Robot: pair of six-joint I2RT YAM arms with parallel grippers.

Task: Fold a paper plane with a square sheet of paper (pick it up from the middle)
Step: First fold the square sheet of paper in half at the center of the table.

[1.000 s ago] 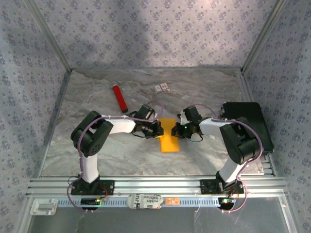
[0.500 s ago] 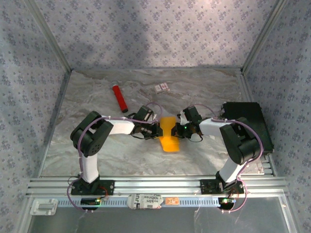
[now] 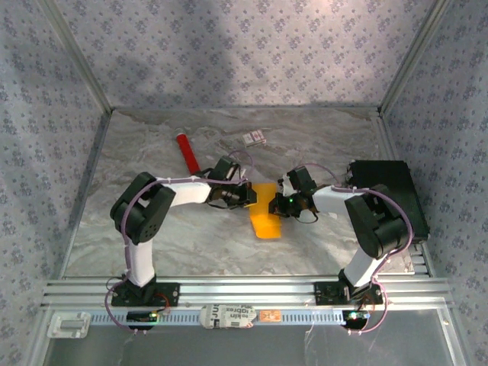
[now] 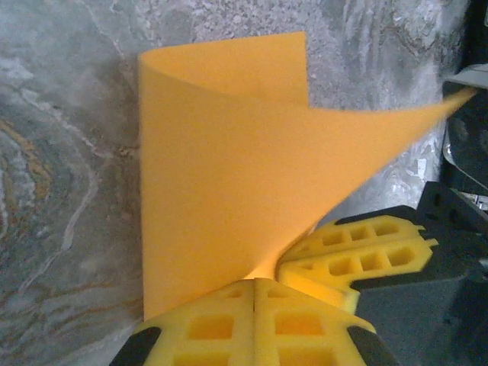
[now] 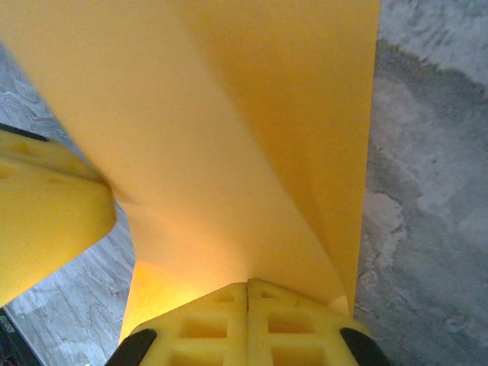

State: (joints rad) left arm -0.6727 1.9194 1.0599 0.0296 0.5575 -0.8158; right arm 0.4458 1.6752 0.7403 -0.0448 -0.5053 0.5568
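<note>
The orange-yellow sheet of paper (image 3: 264, 211) hangs folded between both arms at mid-table, its lower end drooping toward the near edge. My left gripper (image 3: 248, 196) is shut on the paper's left side; in the left wrist view its yellow fingertips (image 4: 255, 286) meet on the paper (image 4: 221, 175). From the right, my right gripper (image 3: 279, 200) pinches the other side. The right wrist view has its closed yellow fingers (image 5: 248, 288) holding the paper (image 5: 229, 130), with the left arm's finger (image 5: 46, 213) beside it. No paper plane shape is formed.
A red cylindrical tube (image 3: 187, 153) lies at the back left. Behind the middle sits a small white card (image 3: 254, 138). A black box (image 3: 389, 191) stands at the right edge. Patterned walls enclose the marbled table (image 3: 191, 236).
The left gripper has moved up and away with its side of the paper. The sheet has lifted and twisted, its lower end hardly moving. The right gripper has barely moved.
</note>
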